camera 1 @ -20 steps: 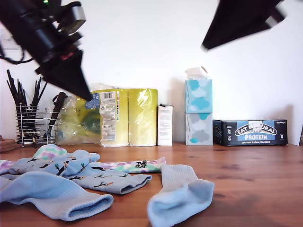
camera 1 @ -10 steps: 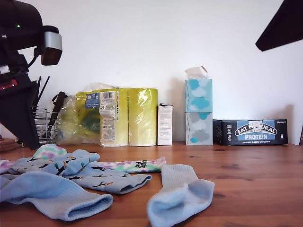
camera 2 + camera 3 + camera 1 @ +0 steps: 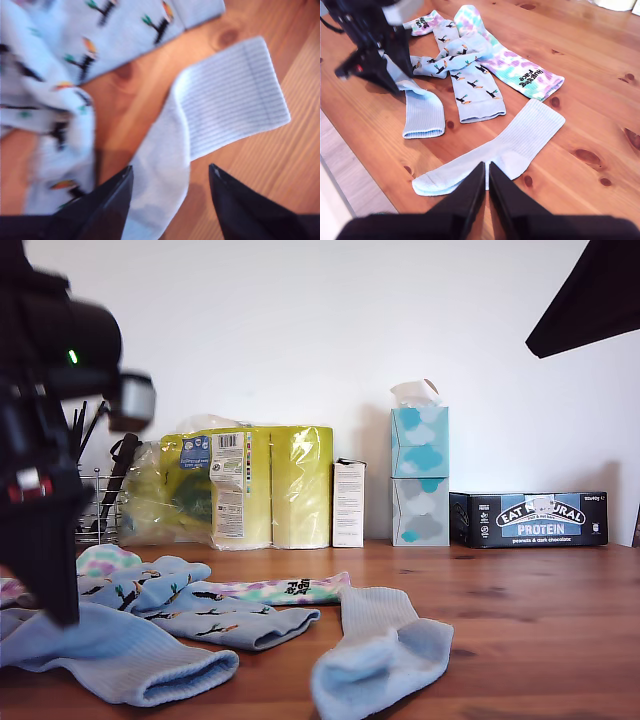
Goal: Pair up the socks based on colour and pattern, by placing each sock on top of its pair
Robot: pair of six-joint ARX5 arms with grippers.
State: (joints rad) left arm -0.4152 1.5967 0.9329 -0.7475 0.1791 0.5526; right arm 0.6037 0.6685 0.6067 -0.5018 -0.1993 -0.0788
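Several socks lie on the wooden table. One light-blue ribbed sock (image 3: 120, 655) lies at the exterior view's left, and my first gripper (image 3: 60, 610) is down over it. In the first wrist view that ribbed sock (image 3: 230, 95) runs between the open fingers of my first gripper (image 3: 171, 167), beside an animal-print sock (image 3: 115, 30). The other light-blue sock (image 3: 385, 655) (image 3: 520, 140) lies apart, below my second gripper (image 3: 486, 165), which is shut, empty and raised at the exterior view's upper right (image 3: 535, 345). Animal-print socks (image 3: 475, 90) and tie-dye socks (image 3: 520, 70) overlap between them.
Along the back wall stand a wire utensil rack (image 3: 70, 500), a yellow pack of paper rolls (image 3: 240, 485), a small white carton (image 3: 348, 503), stacked tissue boxes (image 3: 419, 475) and a dark protein-bar box (image 3: 528, 520). The first arm (image 3: 370, 40) stands over the sock pile.
The first arm has dropped from high at the exterior view's left down onto the light-blue sock there. The second arm has drawn back toward the upper right corner. The socks have not moved.
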